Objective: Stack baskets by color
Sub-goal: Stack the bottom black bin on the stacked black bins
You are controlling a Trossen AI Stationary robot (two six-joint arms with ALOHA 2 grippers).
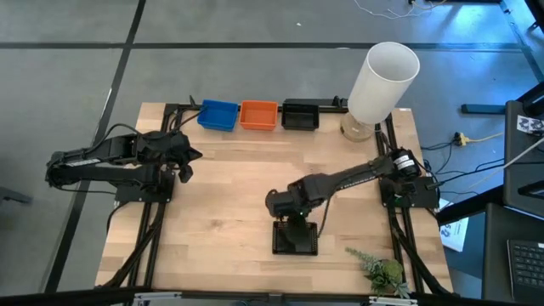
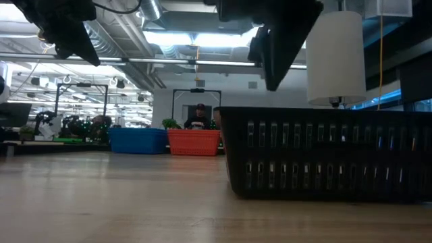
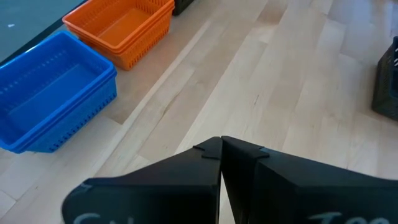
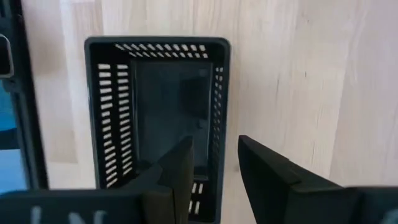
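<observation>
Near the front edge of the table [image 1: 221,212], a lone black basket [image 1: 295,238] sits flat on the wood, well apart from the others. The right gripper [image 1: 293,223] hangs just above it. In the right wrist view its jaws stand apart, straddling one wall of that basket [image 4: 158,118], one finger over the inside and the other over the bare wood outside; they are released, and the wall is not pinched between them. In the low view this basket [image 2: 324,152] fills the foreground on the right, with the right gripper [image 2: 280,47] dark above it.

Along the far edge of the table three more lots stand in a row: a blue basket [image 1: 218,116], an orange basket [image 1: 258,115] just beside it, and another black basket [image 1: 299,114] next along. The left wrist view shows the blue [image 3: 56,102] and the orange [image 3: 121,28] each as more than one basket nested together. A tall white cylinder [image 1: 382,81] stands at the far right corner, and a small green plant [image 1: 382,272] lies near the front right corner.

The left gripper [image 1: 185,161] waits over the left side of the table, jaws clenched on nothing, as the left wrist view [image 3: 221,158] shows.
</observation>
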